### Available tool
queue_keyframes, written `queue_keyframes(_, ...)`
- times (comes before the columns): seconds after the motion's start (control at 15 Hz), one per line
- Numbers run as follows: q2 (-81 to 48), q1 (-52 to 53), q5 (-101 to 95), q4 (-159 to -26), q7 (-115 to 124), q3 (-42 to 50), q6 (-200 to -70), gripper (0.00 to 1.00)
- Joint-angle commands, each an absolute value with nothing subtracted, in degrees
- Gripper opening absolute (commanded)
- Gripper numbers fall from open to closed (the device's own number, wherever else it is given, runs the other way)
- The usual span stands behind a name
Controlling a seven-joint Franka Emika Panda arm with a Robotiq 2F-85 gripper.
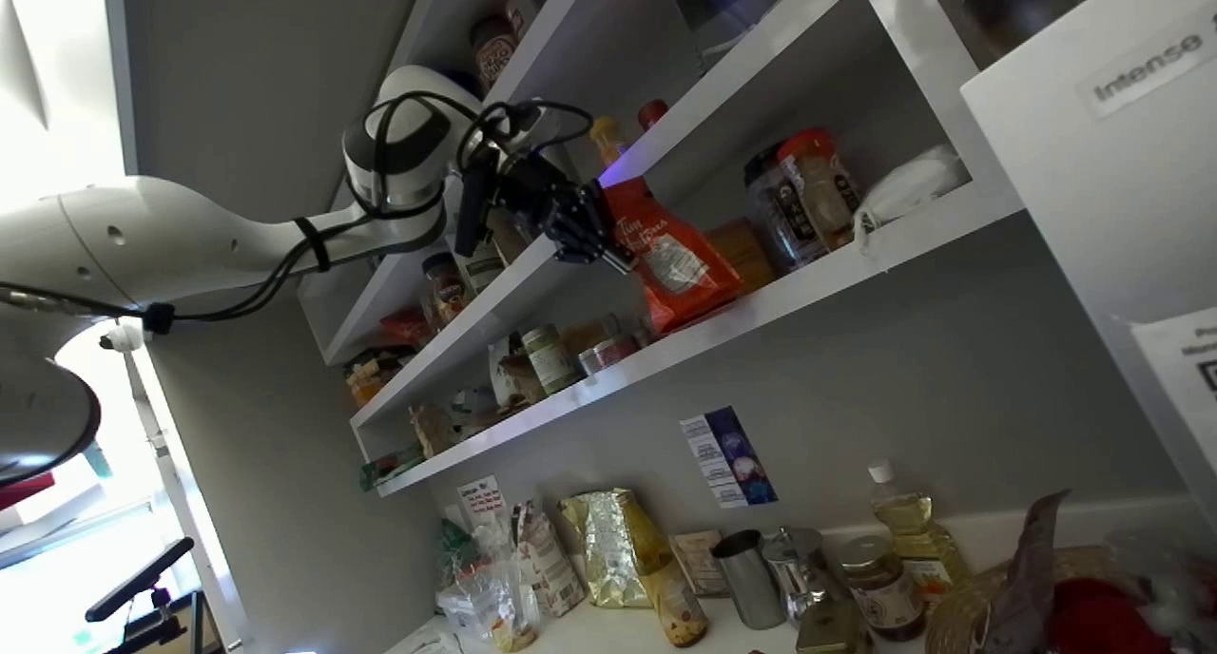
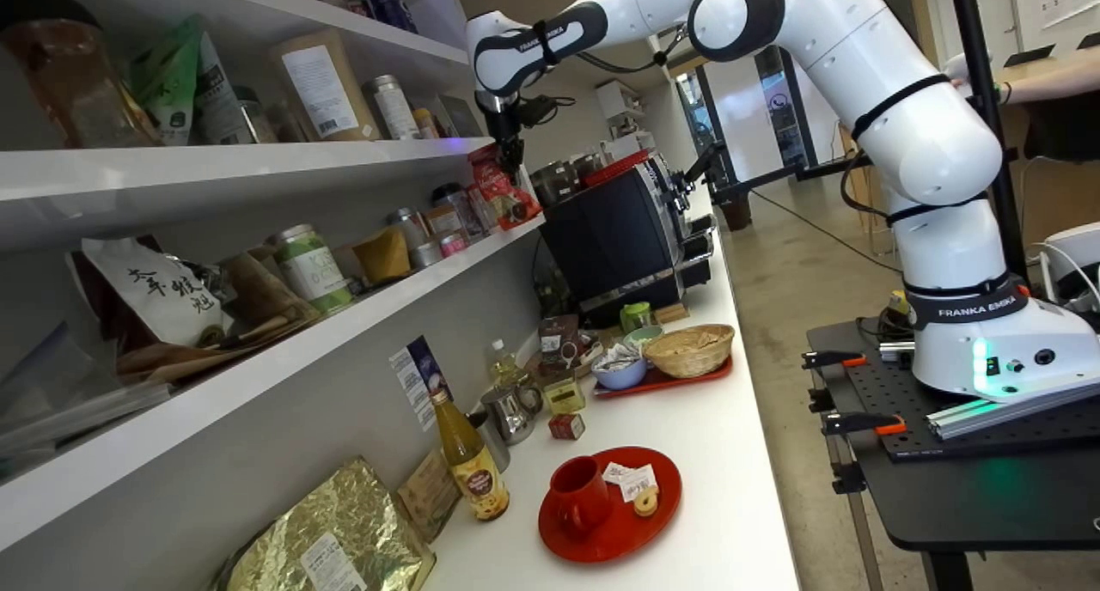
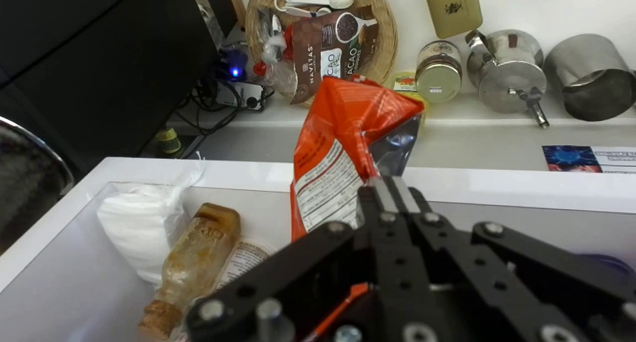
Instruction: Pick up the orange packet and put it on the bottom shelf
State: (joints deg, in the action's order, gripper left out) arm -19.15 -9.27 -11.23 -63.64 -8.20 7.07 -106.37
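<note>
On the right in an exterior view, an arm (image 2: 846,45), based near and bent over toward the far left. Along the left there, the bottom shelf (image 2: 258,376), running from near to far under a higher shelf (image 2: 215,166). Lower down and to the right of that, the counter (image 2: 722,496), with a machine (image 2: 614,230) at the far end and a red plate (image 2: 636,535) nearer.

Next, the packet (image 1: 680,259): roughly upright at the front lip of the bottom shelf in both exterior views, with a red-lidded jar (image 1: 823,196) farther right in an exterior view. Seems, in the upside-down wrist view, to jut past the shelf's front edge at the base. Cannot tell whether resting on the shelf or held just clear of it.

Then the tool (image 3: 396,183): clenched, with barely a gap at the tips, and apparently pinching the packet along a side seam.

Looks most of the way through the task. By present position, has the grasp done and the packet at the correct shelf. Leaves, most likely, only the ending: ease the packet in far enough to bring the whole base over the shelf, settle it until steady, loosen the tool, back away. Gives no sign of release yet, so cannot count as finished.
</note>
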Motion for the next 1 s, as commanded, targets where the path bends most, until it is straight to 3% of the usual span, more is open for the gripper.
queue_keyframes(0.0,-24.7,-9.5,-9.7,-54.1,-9.9,6.5,-102.7,0.00)
queue_keyframes(0.93,-29.0,-9.1,-10.8,-44.6,-9.5,5.3,-102.1,0.00)
